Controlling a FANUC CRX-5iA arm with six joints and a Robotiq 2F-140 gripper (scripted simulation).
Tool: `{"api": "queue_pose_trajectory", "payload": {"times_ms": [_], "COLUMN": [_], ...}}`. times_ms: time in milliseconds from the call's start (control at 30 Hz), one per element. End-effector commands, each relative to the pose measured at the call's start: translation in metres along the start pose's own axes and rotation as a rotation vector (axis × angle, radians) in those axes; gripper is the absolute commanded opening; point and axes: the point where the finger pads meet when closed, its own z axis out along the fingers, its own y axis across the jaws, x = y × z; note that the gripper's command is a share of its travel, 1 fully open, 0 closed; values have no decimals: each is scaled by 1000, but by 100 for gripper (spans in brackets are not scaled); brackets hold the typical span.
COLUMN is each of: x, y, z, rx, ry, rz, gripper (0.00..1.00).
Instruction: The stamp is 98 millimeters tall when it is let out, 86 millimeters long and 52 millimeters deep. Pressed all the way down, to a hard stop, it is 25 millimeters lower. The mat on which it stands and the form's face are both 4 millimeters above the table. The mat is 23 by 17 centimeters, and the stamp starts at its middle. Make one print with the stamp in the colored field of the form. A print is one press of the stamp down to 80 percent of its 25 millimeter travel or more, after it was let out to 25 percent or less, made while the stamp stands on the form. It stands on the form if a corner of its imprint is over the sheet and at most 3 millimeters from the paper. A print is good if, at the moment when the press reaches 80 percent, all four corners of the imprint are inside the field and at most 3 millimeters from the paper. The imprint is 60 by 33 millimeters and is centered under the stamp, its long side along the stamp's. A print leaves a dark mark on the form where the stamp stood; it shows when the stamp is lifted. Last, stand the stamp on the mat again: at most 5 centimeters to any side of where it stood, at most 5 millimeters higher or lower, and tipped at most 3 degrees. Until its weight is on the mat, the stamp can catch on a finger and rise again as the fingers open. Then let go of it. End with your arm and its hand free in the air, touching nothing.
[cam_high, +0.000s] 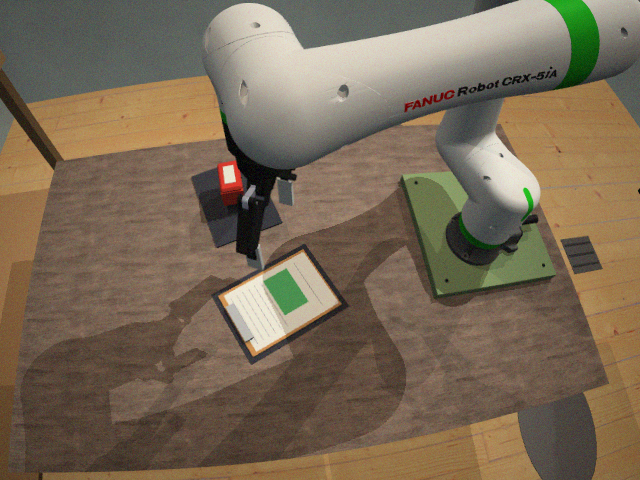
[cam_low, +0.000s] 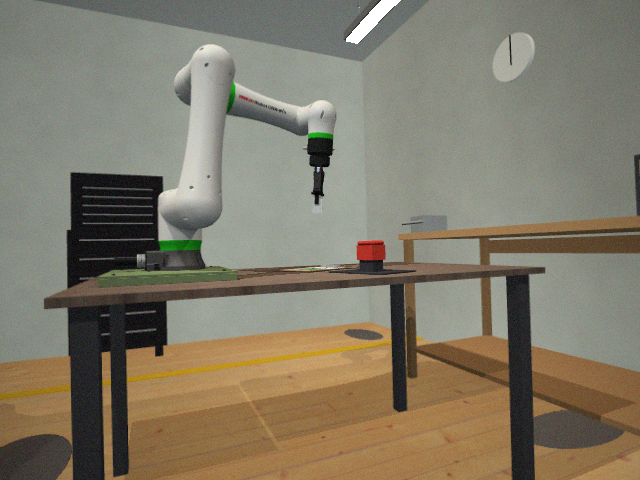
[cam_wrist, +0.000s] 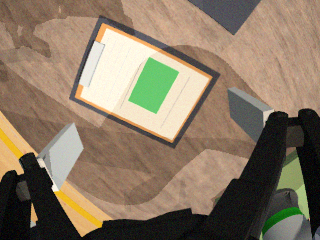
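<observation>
Overhead, the claw (cam_high: 270, 224) hangs spread and empty, offset from the red stamp (cam_high: 230, 181) on its mat (cam_high: 258, 222); descending from this offset would end by the form, well clear of the stamp, leaving the form's green field (cam_high: 285, 290) unprinted.

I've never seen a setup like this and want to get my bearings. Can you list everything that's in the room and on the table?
Stamp: one, red with a white top label, standing on the mat.
Mat: one, dark grey, on the table beside the form.
Form: one, pale sheet on an orange, dark-edged clipboard, on the table.
Field: one, green, on the form, no dark mark on it.
Table: one, brown top, dark legs.
Second table: one, light wood, by the right wall, with a grey box on it.
Cabinet: one, black, behind the arm.
Clock: one, pale, on the wall.
Base plate: one, green, under the arm.
Arm: one, white with green rings.
Gripper: one, black, open and empty, well above the table.
</observation>
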Motion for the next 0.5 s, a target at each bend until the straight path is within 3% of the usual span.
{"api": "queue_pose_trajectory", "payload": {"times_ms": [0, 400, 467], "x": [-15, -33, -33], "y": [-8, -15, -15], "z": [2, 6, 6], "rx": [-2, 23, 23], "ry": [24, 22, 22], "rz": [278, 771, 771], "gripper": [100, 100, 100]}}
